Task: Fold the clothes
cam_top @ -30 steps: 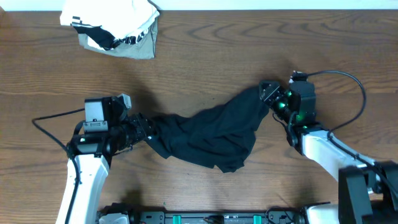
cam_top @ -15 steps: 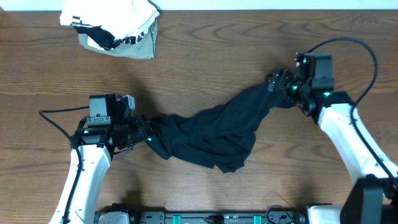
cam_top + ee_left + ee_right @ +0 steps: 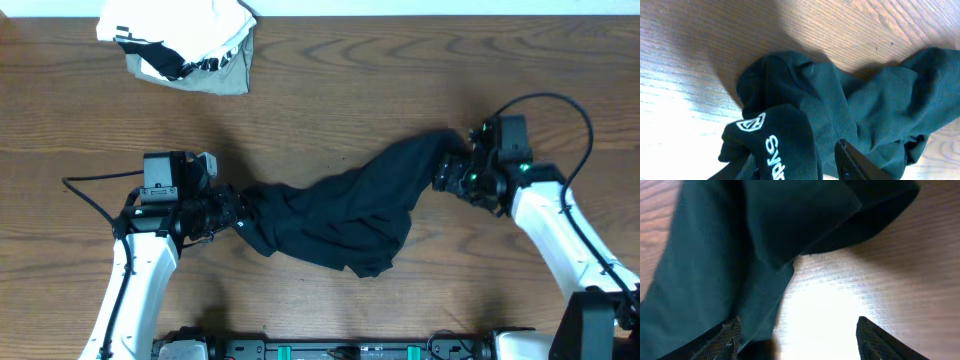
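Observation:
The black clothes [image 3: 340, 215] lie bunched across the middle of the wooden table, stretched from left to upper right. My left gripper [image 3: 232, 212] is part open around the garment's left end. In the left wrist view the fabric [image 3: 805, 100] with its white printed logo [image 3: 752, 121] fills the space between the fingers [image 3: 790, 170]. My right gripper [image 3: 452, 178] is at the garment's upper right end. In the right wrist view its fingers [image 3: 797, 340] are wide apart, with bare table between them and the fabric [image 3: 715, 255] lying against the left finger.
A white-and-grey bundle with black-and-white striped trim [image 3: 185, 45] lies at the far left edge of the table. Both arms' cables loop beside them. The table's near edge carries the arm mounts [image 3: 350, 350].
My right gripper pulled the garment's right end farther right and away, then came back toward the near side; its jaws now stand open. The left arm shifted only slightly.

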You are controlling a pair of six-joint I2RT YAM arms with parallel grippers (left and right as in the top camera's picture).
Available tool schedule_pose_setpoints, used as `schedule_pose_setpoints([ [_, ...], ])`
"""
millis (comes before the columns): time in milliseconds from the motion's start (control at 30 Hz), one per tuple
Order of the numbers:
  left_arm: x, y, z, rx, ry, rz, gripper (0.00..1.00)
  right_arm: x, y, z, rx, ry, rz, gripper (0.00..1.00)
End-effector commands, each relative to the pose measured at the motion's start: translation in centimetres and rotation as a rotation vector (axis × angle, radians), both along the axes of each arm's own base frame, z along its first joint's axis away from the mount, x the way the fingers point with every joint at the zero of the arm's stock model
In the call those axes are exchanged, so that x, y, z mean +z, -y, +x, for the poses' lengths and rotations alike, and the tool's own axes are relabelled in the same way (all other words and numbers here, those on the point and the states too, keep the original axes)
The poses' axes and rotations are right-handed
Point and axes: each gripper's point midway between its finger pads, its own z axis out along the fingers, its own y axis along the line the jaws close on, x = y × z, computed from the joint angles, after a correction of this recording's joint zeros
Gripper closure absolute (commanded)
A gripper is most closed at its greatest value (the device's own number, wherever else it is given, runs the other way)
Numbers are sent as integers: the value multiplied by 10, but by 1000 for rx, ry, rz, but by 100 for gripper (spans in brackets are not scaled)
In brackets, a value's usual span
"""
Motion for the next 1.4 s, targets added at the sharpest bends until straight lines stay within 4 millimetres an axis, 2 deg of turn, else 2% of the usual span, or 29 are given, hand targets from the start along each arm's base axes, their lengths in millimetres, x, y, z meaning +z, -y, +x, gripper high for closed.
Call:
schedule_pose_setpoints([
  [0, 1, -2, 2, -13, 11, 17, 53, -13, -6, 0, -7, 22, 44, 31],
  [300, 1, -2, 2, -13, 11, 17, 53, -7, -21, 31, 27, 192, 75, 37],
  [533, 1, -2, 2, -13, 11, 17, 53, -24, -34, 38, 58, 186, 79, 39],
  [767, 1, -2, 2, -13, 11, 17, 53, -46, -33, 46, 48, 176, 62, 39],
  [867, 1, -2, 2, -13, 12, 17, 53, -49, -33, 53, 53, 200, 60, 41],
  [1067, 1, -2, 2, -13, 12, 17, 53, -36, -35, 68, 41, 258, 77, 69],
  [1133, 1, -3, 2, -14, 12, 18, 53, -25, -40, 73, 54, 277, 100, 78],
  [1267, 1, -3, 2, -27, 18, 28, 53, -3, -41, 81, 55, 288, 103, 91],
  [1367, 1, -3, 2, -27, 19, 28, 53, 21, -40, 88, 51, 299, 103, 96],
])
